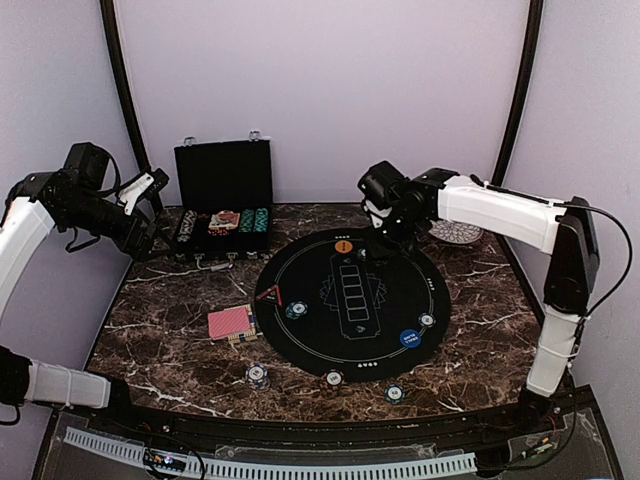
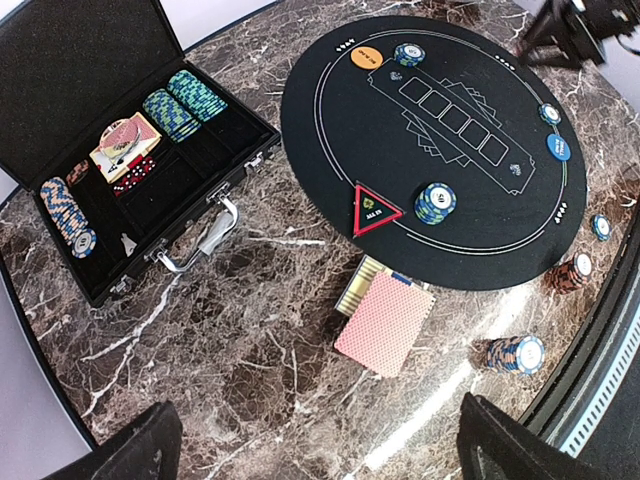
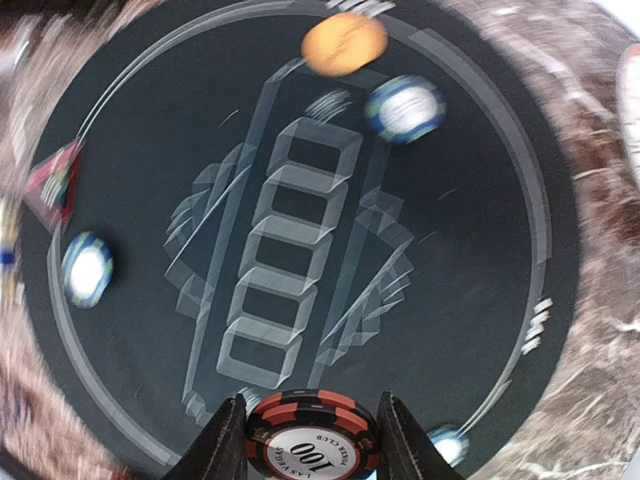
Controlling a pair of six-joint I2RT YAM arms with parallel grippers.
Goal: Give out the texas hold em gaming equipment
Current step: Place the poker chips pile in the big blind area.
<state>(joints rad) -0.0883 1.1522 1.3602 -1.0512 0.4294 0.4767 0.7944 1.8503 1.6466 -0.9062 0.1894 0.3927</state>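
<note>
**Step in hand: chip placement by the right arm.**

1. The left claw [image 1: 150,188] is raised over the far-left corner of the worktop [image 1: 170,330], fully released and grasping nothing. It takes no part in this step.
2. The case [image 1: 222,200] stands open below and to the right of that claw, with rows of chips and a few cards in its tray.
3. The deck of cards [image 1: 229,322] lies back up on the worktop, just beside the left edge of the mat [image 1: 400,290].
4. Three chip stacks [image 1: 258,376] sit along the near edge of the worktop, apart from the mat.
5. On the mat, the orange disc [image 1: 343,245] lies at the far side and the blue disc [image 1: 409,339] at the near right.
6. The right claw [image 1: 388,238] hovers over the far part of the mat, clenched on a small stack of red-and-black chips [image 3: 312,445] held flat between its fingers.
7. The plate [image 1: 457,232] lies behind the right arm.

**Next move.** It likely calls for lowering the stack onto an unfilled player position and then releasing it. Which position is intended cannot be told. Keep the descent clear of the orange disc.
</note>
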